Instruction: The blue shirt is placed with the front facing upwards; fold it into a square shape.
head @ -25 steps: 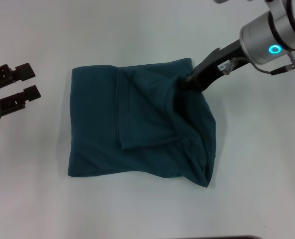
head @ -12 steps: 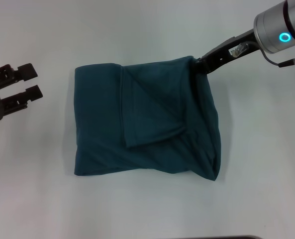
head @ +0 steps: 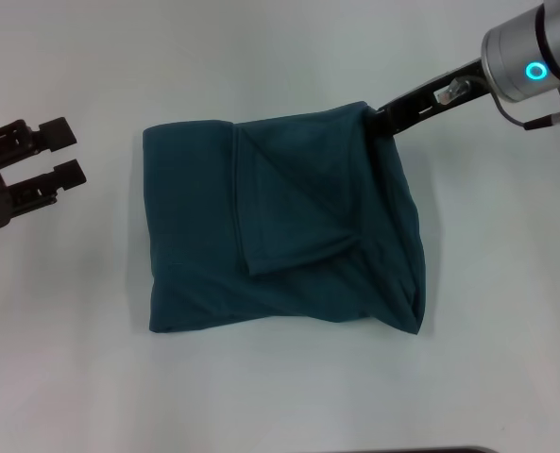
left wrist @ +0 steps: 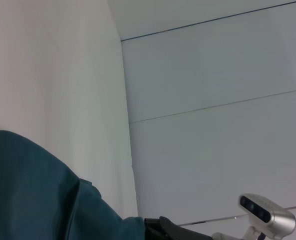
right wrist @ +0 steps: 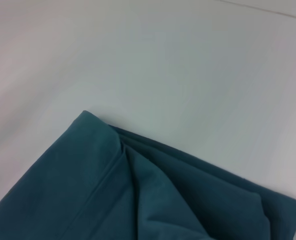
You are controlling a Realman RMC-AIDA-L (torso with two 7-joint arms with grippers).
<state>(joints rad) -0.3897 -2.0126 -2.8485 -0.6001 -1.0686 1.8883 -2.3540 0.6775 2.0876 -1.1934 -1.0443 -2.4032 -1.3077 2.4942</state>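
The blue shirt [head: 284, 226] lies near the middle of the counter [head: 261, 57], already folded into a roughly square bundle. A sleeve flap lies across its upper face. The corner toward the counter's far right edge is drawn out slightly, and the side toward the right edge is rumpled and bulges outward. No lettering shows on the upper face.

Handling assessment: the fabric appears soft, light and limp, with no stiffness to hold a crease. It is likely to sag and drag if lifted by one point. Best purchase would be at a layered corner or along a folded edge, pinching through all layers together.

The right gripper [head: 379, 118] is at the shirt's far right corner, touching the cloth. Its fingers appear clenched on that corner, though their tips are hidden by the fabric. The right wrist view shows only stacked fabric layers and bare counter.

The left gripper [head: 58, 156] sits idle near the counter's left edge, well apart from the shirt, fingers spread and grasping nothing.
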